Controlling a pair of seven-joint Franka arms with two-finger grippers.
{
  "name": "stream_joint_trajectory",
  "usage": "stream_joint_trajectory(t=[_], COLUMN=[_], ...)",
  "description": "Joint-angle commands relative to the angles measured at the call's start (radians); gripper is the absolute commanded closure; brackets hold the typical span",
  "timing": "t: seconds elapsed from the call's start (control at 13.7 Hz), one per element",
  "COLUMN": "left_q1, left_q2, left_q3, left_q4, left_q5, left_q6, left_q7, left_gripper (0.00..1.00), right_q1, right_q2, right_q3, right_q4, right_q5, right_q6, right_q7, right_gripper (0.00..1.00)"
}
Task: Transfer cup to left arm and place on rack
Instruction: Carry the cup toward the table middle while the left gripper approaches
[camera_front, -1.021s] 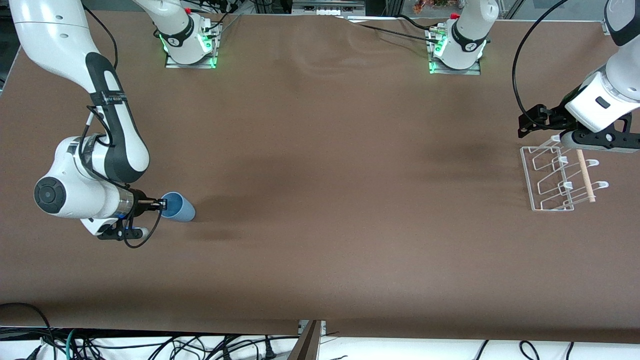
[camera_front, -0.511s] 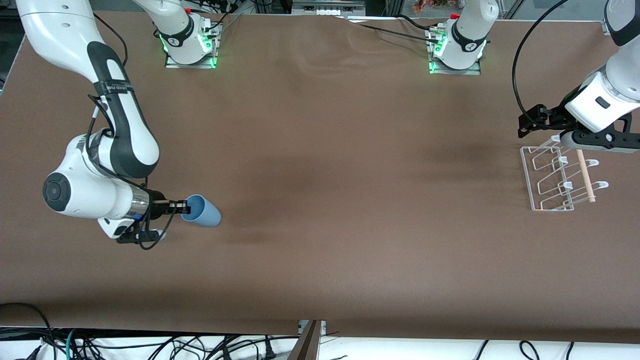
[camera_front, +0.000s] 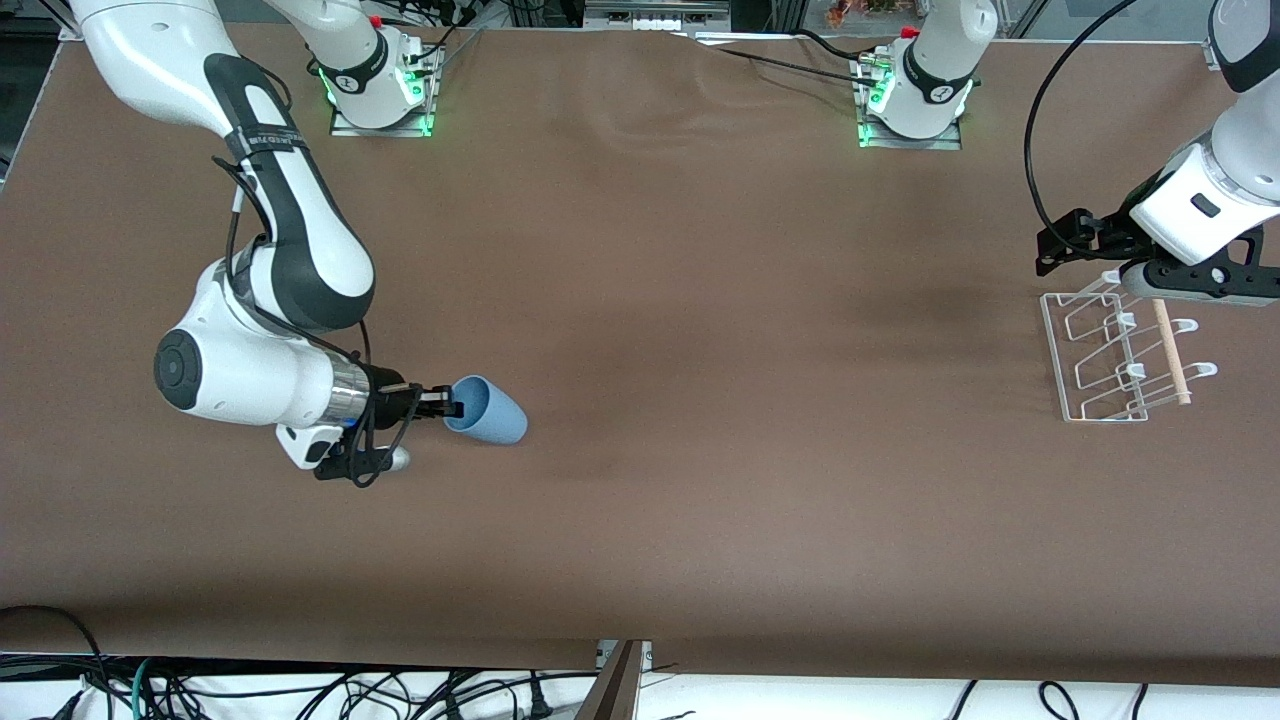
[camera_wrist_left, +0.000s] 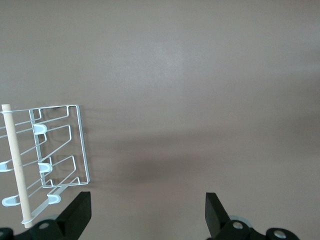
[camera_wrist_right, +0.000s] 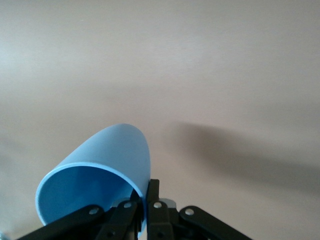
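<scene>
The light-blue cup (camera_front: 487, 410) is held on its side by my right gripper (camera_front: 452, 405), which is shut on its rim, one finger inside and one outside. It hangs above the brown table toward the right arm's end. In the right wrist view the cup (camera_wrist_right: 100, 172) fills the lower part, pinched at my right gripper (camera_wrist_right: 145, 200). The wire rack (camera_front: 1115, 355) with a wooden dowel stands at the left arm's end. My left gripper (camera_front: 1050, 250) waits open and empty over the rack's edge. The left wrist view shows the rack (camera_wrist_left: 47, 155) and my left gripper (camera_wrist_left: 147, 212).
The brown table cloth (camera_front: 700, 300) is bare between cup and rack. The two arm bases with green lights (camera_front: 380, 90) stand along the table edge farthest from the front camera. Cables hang below the table edge nearest that camera.
My right arm has carried the cup steadily toward the middle of the table, toward the left arm's end. The left arm has not moved.
</scene>
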Motion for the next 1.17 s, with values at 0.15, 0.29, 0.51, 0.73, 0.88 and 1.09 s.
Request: stream_joint_trajectory(t=[0.15, 0.29, 0.51, 0.73, 0.88, 1.09], left_q1=[-0.010, -0.016, -0.039, -0.034, -0.030, -0.027], left_q2=[0.053, 0.067, 0.118, 0.182, 0.208, 0.253], left_q3=[0.000, -0.001, 0.000, 0.002, 0.002, 0.002], left_q4=[0.034, 0.034, 0.074, 0.117, 0.117, 0.120], left_q5=[-0.071, -0.099, -0.151, -0.249, -0.312, -0.432], left_q6=[-0.025, -0.027, -0.024, -0.024, -0.013, 0.058], left_q7=[0.003, 0.049, 0.161, 0.323, 0.452, 0.665], left_gripper=[0.00, 0.00, 0.00, 0.00, 0.00, 0.00], right_q1=[0.073, 0.119, 0.185, 0.254, 0.301, 0.325], right_q2=[0.039, 0.050, 0.071, 0.098, 0.102, 0.104], right_q3=[0.005, 0.005, 0.014, 0.033, 0.033, 0.054], right_q4=[0.073, 0.096, 0.128, 0.178, 0.197, 0.227], right_q5=[0.213, 0.276, 0.295, 0.400, 0.408, 0.411], right_q6=[0.047, 0.106, 0.176, 0.274, 0.323, 0.326], right_q7=[0.091, 0.189, 0.329, 0.436, 0.505, 0.582], right_gripper=[1.00, 1.00, 1.00, 1.00, 1.00, 1.00])
